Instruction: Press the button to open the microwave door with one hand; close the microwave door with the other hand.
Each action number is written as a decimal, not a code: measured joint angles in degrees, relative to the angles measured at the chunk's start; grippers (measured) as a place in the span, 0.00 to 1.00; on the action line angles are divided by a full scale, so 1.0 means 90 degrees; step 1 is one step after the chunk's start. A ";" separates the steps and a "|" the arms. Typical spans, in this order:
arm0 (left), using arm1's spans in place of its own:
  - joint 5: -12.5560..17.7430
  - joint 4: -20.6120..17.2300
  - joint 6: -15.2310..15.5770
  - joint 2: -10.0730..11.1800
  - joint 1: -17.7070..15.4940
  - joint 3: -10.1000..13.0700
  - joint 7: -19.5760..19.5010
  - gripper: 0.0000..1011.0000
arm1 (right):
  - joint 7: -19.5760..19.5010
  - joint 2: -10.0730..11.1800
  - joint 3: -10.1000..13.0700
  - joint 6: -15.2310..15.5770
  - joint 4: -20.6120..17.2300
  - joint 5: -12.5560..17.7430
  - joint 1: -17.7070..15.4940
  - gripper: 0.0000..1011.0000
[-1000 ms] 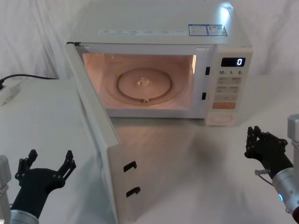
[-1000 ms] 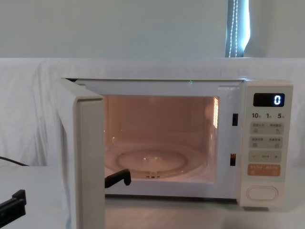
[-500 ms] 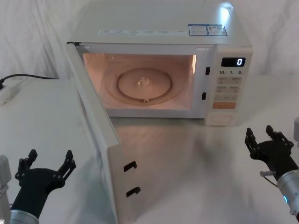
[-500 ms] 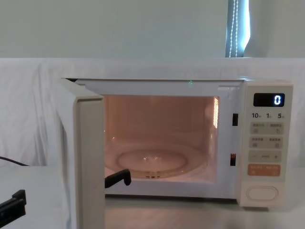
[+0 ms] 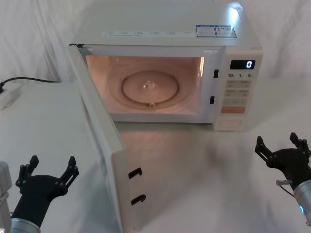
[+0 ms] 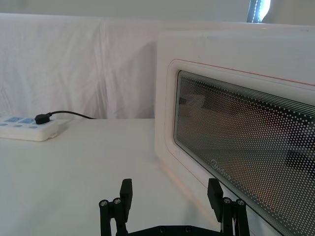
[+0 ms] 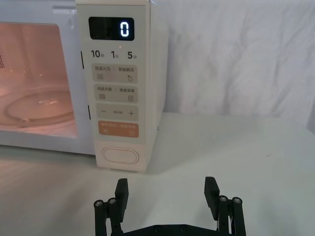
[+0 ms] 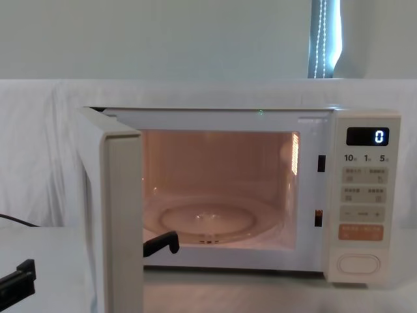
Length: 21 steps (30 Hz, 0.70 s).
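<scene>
The microwave door [image 5: 103,141] stands swung wide open toward my left, its edge facing me [image 8: 121,222]. Its dark window [image 6: 246,147] is close in front of my left gripper [image 6: 170,189]. That left gripper [image 5: 52,165] is open, low on the table, left of the door and apart from it. The cream oblong button [image 5: 229,124] sits at the bottom of the control panel [image 7: 120,156] [image 8: 358,263]. My right gripper [image 5: 277,143] is open with nothing in it, on the table in front of and right of the button [image 7: 167,187], well short of it.
The lit cavity holds a glass turntable [image 5: 149,87]. Two black latch hooks [image 5: 136,173] stick out of the door's inner face. A white power strip [image 6: 27,128] with a black cable lies at the far left [image 5: 7,97]. White cloth hangs behind the table [image 5: 204,184].
My right gripper has opened from shut to wide and drawn back toward me and to the right. The left gripper and the door have not moved.
</scene>
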 joint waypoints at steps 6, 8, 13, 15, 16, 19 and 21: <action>0.0000 0.0000 0.0000 0.0000 0.0000 0.0000 0.0000 0.99 | -0.0007 -0.0004 0.0013 0.0002 0.0024 0.0000 0.0003 0.99; 0.0000 0.0000 0.0000 0.0000 0.0000 0.0000 0.0000 0.99 | -0.0007 -0.0005 0.0013 0.0002 0.0024 -0.0001 0.0004 0.99; 0.0000 0.0000 0.0000 0.0000 0.0000 0.0000 0.0000 0.99 | -0.0007 -0.0006 0.0012 0.0004 0.0024 -0.0002 0.0007 0.99; 0.0000 0.0000 0.0000 0.0000 0.0000 0.0000 0.0000 0.99 | -0.0007 -0.0006 0.0011 0.0005 0.0024 -0.0002 0.0007 0.99; 0.0000 0.0000 0.0000 0.0000 0.0000 0.0000 0.0000 0.99 | -0.0007 -0.0006 0.0011 0.0006 0.0024 -0.0002 0.0007 0.99; 0.0000 0.0000 0.0000 0.0000 0.0000 0.0000 0.0000 0.99 | -0.0007 -0.0006 0.0009 0.0008 0.0024 -0.0003 0.0007 0.99; 0.0000 0.0000 0.0000 0.0000 0.0000 0.0000 0.0000 0.99 | -0.0007 -0.0006 0.0007 0.0009 0.0024 -0.0004 0.0007 0.99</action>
